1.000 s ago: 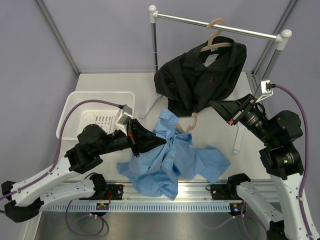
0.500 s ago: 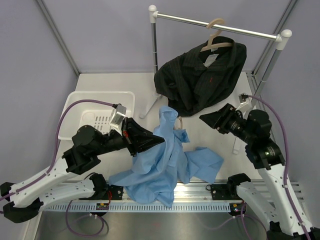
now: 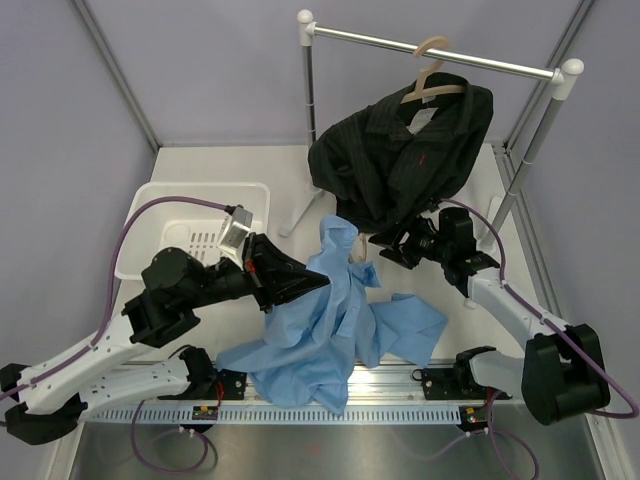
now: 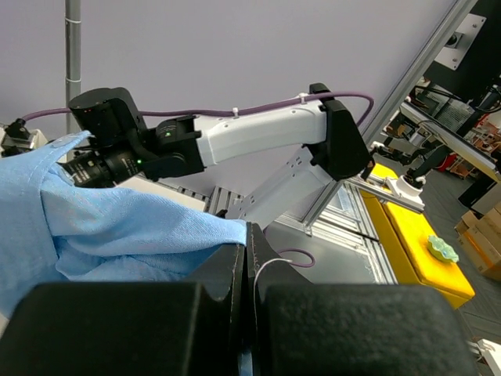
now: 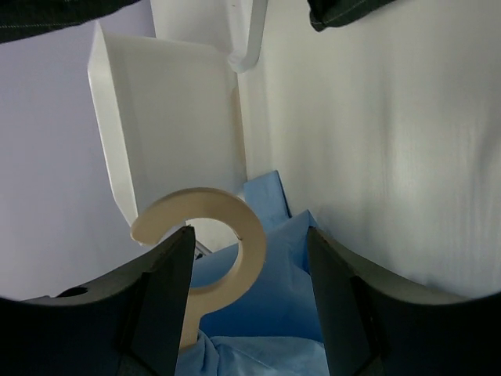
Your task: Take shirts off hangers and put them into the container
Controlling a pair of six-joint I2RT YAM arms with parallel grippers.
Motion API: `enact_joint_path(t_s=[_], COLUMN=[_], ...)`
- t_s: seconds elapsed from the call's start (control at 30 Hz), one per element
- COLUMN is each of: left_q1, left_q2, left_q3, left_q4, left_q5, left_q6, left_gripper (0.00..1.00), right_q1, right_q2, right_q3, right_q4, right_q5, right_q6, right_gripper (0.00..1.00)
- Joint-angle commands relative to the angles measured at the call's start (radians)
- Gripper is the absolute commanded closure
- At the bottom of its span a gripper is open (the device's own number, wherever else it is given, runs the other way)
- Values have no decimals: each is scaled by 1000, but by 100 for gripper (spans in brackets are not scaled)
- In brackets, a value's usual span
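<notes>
The left gripper (image 4: 246, 235) is pinched tight on a fold of the light blue shirt (image 3: 335, 320) and holds it bunched up off the worktop (image 3: 440, 275). The rest of the cloth trails down toward the middle of the near edge. The right gripper (image 5: 249, 235) stands wide, its jaws on either side of the beige hook (image 5: 235, 223) of the hanger inside that shirt, not closed on it.

The cloth looks light, limp and a little slippery. A pinch on a thick fold or the collar should hold it, but it will sag and drag. The hook is stiff, thin wood, so it is the sound place to grip while the shirt is drawn off.

The black shirt (image 3: 400, 165) hangs on its own hanger (image 3: 432, 75) from the rail (image 3: 470, 62) over the far right corner. The container (image 3: 150, 215) sits at the left edge, apparently without a shirt in it.

No brand or writing can be read. A pale label (image 3: 425, 117) at the black shirt's collar is too small to make out.
</notes>
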Motion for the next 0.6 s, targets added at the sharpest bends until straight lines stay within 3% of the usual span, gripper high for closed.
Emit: enact_joint_path(t_s=[0.0, 0.57], left_q1=[-9, -10], left_q2=[4, 9], left_q3=[61, 61], left_q4=[61, 56], left_q5=[30, 44], left_q6=[-10, -1], left_gripper=[100, 100], right_q1=[9, 92], right_q2=[36, 88], right_q3=[12, -56], right_q4=[194, 260], right_q5=[-59, 15], right_q6=[52, 64], right_gripper=[33, 34])
